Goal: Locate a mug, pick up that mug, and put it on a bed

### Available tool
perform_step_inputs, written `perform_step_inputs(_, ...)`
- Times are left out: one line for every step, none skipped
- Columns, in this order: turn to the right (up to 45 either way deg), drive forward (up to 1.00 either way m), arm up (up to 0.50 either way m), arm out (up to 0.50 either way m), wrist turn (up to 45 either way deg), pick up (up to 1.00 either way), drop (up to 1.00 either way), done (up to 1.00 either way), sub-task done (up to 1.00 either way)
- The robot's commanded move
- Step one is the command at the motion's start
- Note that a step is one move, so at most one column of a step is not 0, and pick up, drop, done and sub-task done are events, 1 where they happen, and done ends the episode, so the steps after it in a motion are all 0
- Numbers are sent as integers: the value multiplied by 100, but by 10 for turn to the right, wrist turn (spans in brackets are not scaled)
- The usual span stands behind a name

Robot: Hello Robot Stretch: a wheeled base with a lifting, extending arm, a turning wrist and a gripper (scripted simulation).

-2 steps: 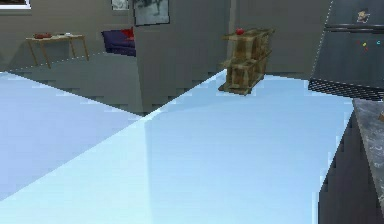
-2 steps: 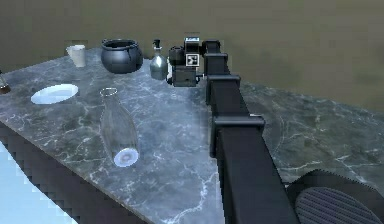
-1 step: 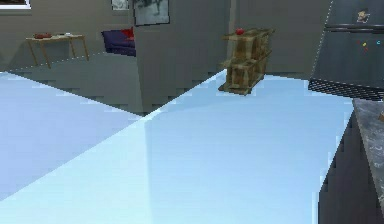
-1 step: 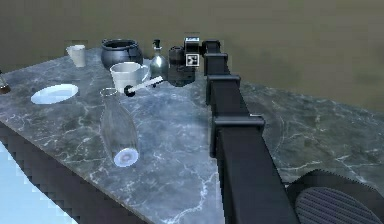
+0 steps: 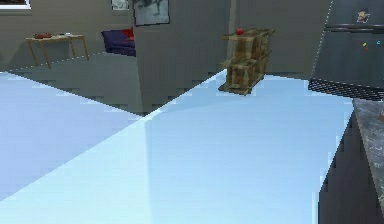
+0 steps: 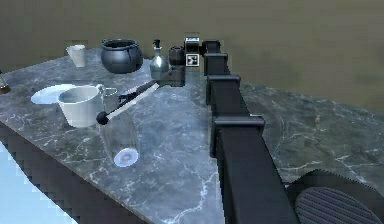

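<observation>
While the dark two-finger gripper [image 6: 176,62], whose grip I cannot tell, sits past the white ceramic mug [image 6: 80,105], I should retract the dark square arm [image 6: 235,130] and line up squarely before descending.

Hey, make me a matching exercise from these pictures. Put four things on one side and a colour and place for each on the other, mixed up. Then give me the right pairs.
Things
1. pot
2. plate
3. drinking glass
4. wooden rack

Descriptions
A. clear, nearest the camera on the counter
B. dark and round, on the counter's far side
C. brown, beyond the pale blue surface
D. white and flat, beside the larger white mug

Pairs: 1-B, 2-D, 3-A, 4-C
</observation>
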Motion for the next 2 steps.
perform_step_inputs(0, 0, 0, 0, -390, 0, 0, 0, 0)
perform_step_inputs(0, 0, 0, -38, 0, 0, 0, 0, 0)
